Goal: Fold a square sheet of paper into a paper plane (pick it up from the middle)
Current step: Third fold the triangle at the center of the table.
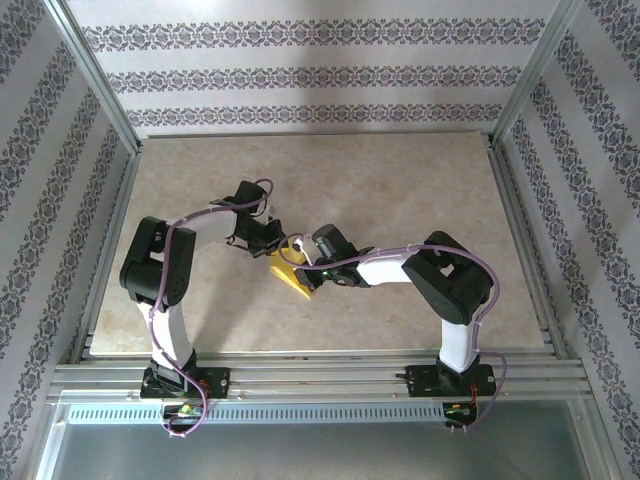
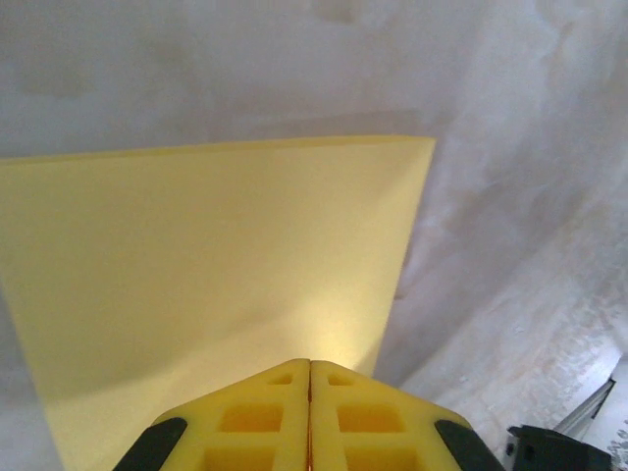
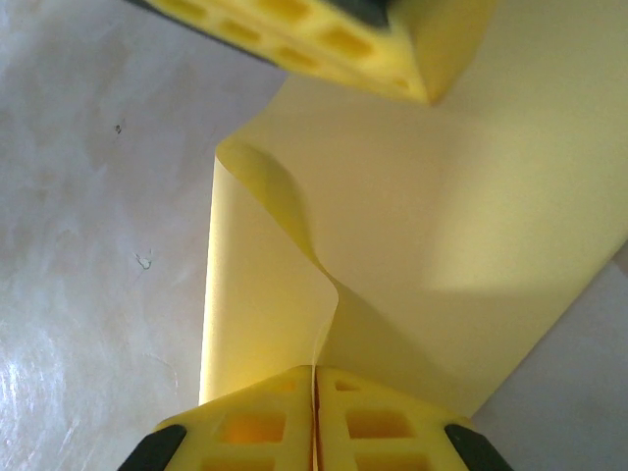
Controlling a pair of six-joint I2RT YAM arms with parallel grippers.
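Note:
The square sheet of paper (image 1: pixel 288 277) is plain yellow and lies partly lifted on the table between both arms. My right gripper (image 1: pixel 302 262) (image 3: pixel 316 371) is nearly shut on a raised ridge of the sheet (image 3: pixel 471 216), which curls up into the jaws. My left gripper (image 1: pixel 272 243) (image 2: pixel 310 365) is shut, its tips against the broad face of the sheet (image 2: pixel 216 275); no pinched paper shows there. In the right wrist view the left gripper's yellow fingers (image 3: pixel 324 39) sit at the sheet's far side. No paper plane shape shows.
The marble-patterned table (image 1: pixel 400 190) stretches behind and to both sides of the arms. Aluminium frame rails (image 1: pixel 320 375) run along the near edge and up the corners, with patterned walls all round.

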